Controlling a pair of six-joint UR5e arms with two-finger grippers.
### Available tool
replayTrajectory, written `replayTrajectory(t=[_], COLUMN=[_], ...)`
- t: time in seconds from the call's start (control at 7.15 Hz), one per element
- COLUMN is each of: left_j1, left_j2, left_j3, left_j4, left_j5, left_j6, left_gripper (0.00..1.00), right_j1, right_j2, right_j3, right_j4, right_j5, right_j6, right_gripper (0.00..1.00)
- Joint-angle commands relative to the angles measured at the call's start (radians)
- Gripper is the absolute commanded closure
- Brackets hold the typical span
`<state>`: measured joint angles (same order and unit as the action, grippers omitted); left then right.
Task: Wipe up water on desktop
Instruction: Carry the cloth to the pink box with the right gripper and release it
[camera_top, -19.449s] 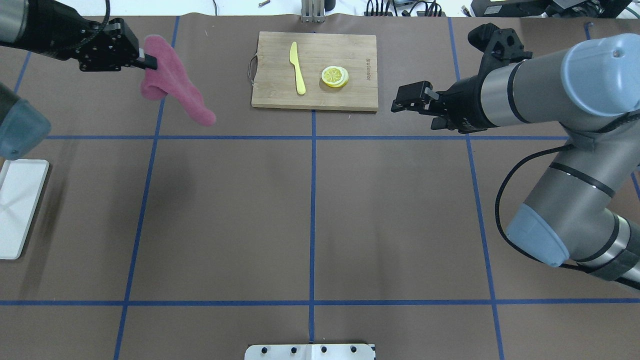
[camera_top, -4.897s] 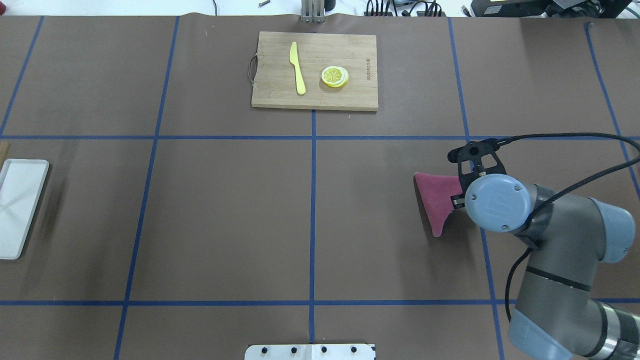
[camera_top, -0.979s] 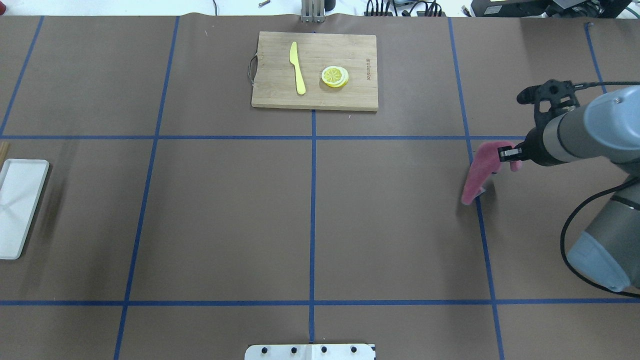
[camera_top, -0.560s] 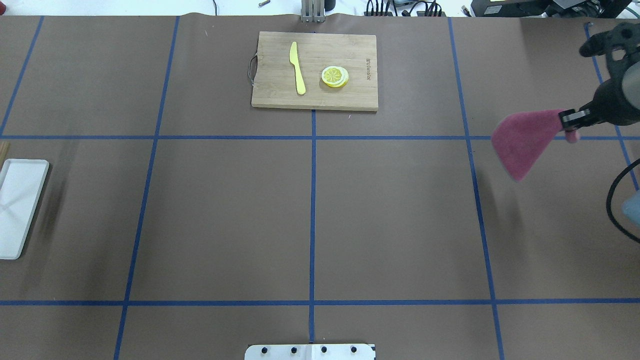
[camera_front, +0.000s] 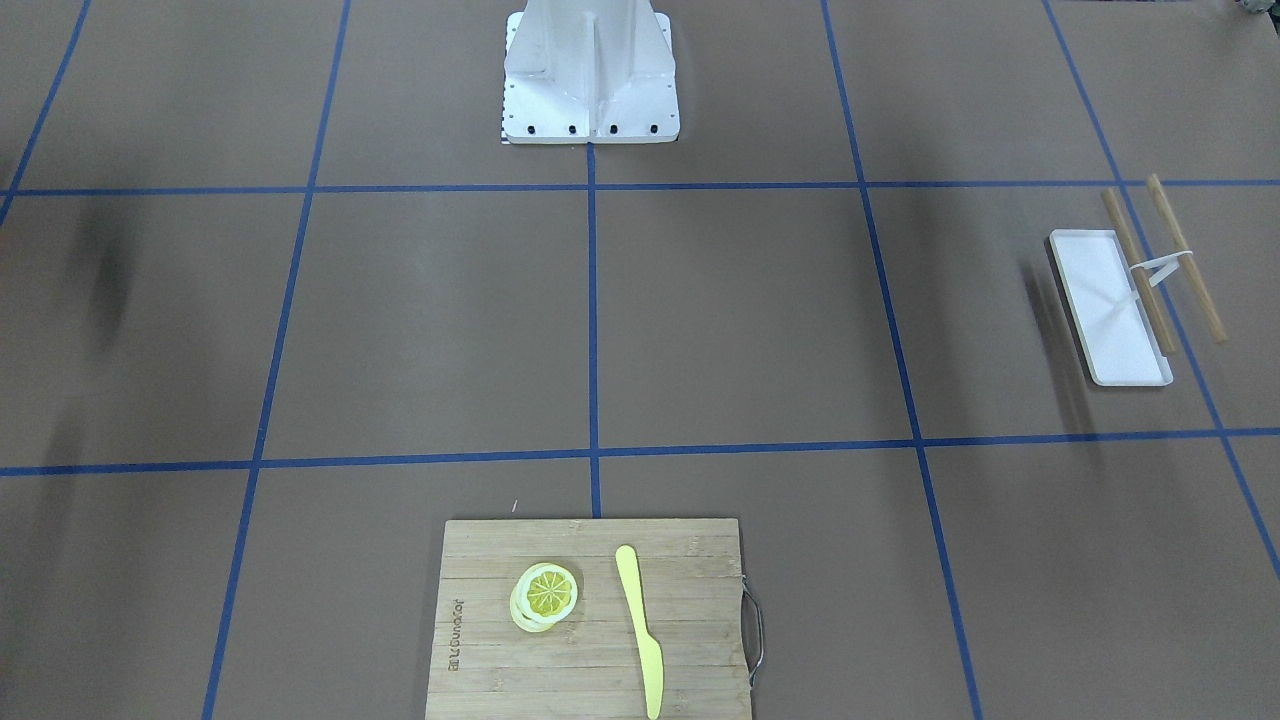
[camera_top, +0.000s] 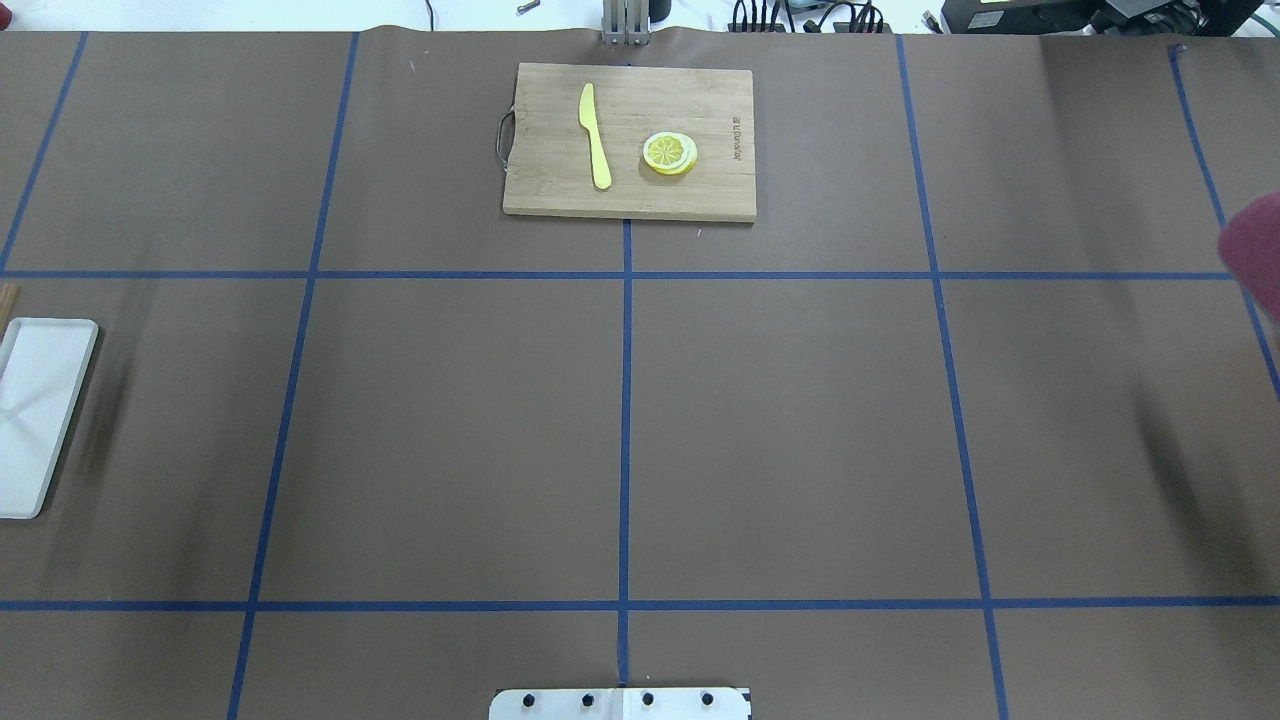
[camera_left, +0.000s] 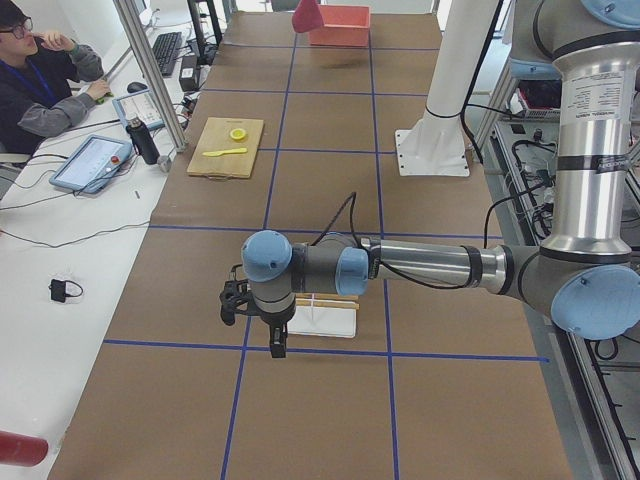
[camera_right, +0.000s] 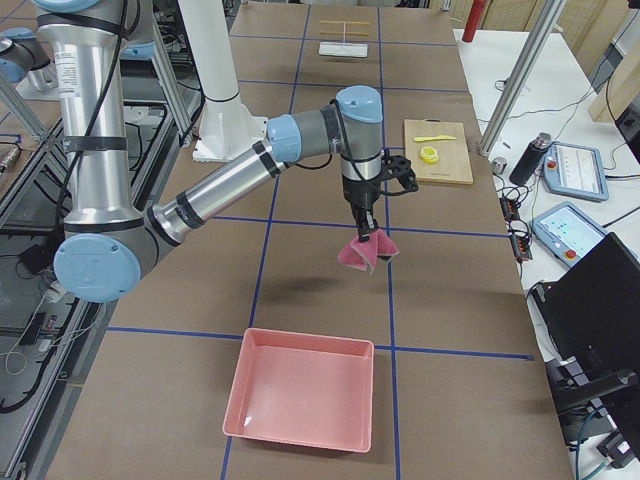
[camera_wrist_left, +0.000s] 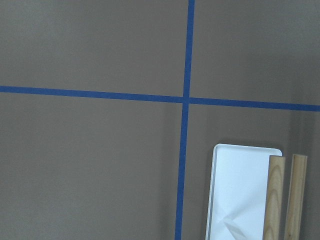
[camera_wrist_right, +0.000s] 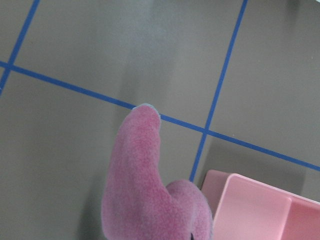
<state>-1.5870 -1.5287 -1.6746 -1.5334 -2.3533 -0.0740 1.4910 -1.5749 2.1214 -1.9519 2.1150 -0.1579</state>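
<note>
Over desktop (camera_right: 320, 260) by pink bin (camera_right: 300, 400) — R fingers (camera_right: 366, 232) pinch pink cloth (camera_right: 362, 252), hanging | L fingers (camera_left: 277, 345): can't tell

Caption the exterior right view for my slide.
A pink cloth hangs from the right tool above the desktop, near a pink bin.

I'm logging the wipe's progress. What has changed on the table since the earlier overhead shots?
The pink cloth passed from the left gripper to the right gripper, lay on the desktop, then rose and travelled to the robot's right; it now hangs near the pink bin. The cutting board, knife, lemon slices and white tray stayed put.
</note>
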Motion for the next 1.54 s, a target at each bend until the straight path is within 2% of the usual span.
replayTrajectory(t=[0.0, 0.14, 0.28, 0.42, 0.7, 0.98, 1.12, 1.26, 1.4], left_j1=[0.001, 0.002, 0.002, 0.002, 0.002, 0.004, 0.004, 0.004, 0.004], left_j2=[-0.001, -0.002, -0.002, -0.002, -0.002, 0.001, 0.001, 0.002, 0.002], left_j3=[0.001, 0.004, 0.006, 0.004, 0.006, 0.007, 0.007, 0.007, 0.007], left_j4=[-0.004, -0.005, -0.007, -0.007, -0.007, -0.008, -0.01, -0.01, -0.008], left_j5=[-0.001, -0.001, -0.003, -0.003, -0.003, -0.003, -0.003, -0.003, -0.003], left_j6=[0.0, 0.0, 0.0, 0.0, 0.0, 0.0, 0.0, 0.0, 0.0], left_gripper=[0.01, 0.01, 0.01, 0.01, 0.01, 0.01, 0.01, 0.01, 0.01], right_j1=[0.15, 0.211, 0.236, 0.265, 0.265, 0.264, 0.264, 0.264, 0.264], right_j2=[-0.124, -0.229, -0.279, -0.286, -0.28, -0.274, -0.274, -0.264, -0.228], right_j3=[-0.096, -0.175, -0.26, -0.326, -0.371, -0.38, -0.383, -0.37, -0.367], right_j4=[0.039, 0.247, 0.38, 0.405, 0.409, 0.418, 0.459, 0.472, 0.473], right_j5=[-0.006, 0.009, 0.044, 0.083, 0.091, 0.089, 0.094, 0.095, 0.109], right_j6=[-0.274, -0.275, -0.228, -0.21, -0.16, -0.16, -0.152, -0.129, -0.086], right_gripper=[1.0, 1.0, 1.0, 1.0, 1.0, 0.79, 0.61, 0.01, 0.0])
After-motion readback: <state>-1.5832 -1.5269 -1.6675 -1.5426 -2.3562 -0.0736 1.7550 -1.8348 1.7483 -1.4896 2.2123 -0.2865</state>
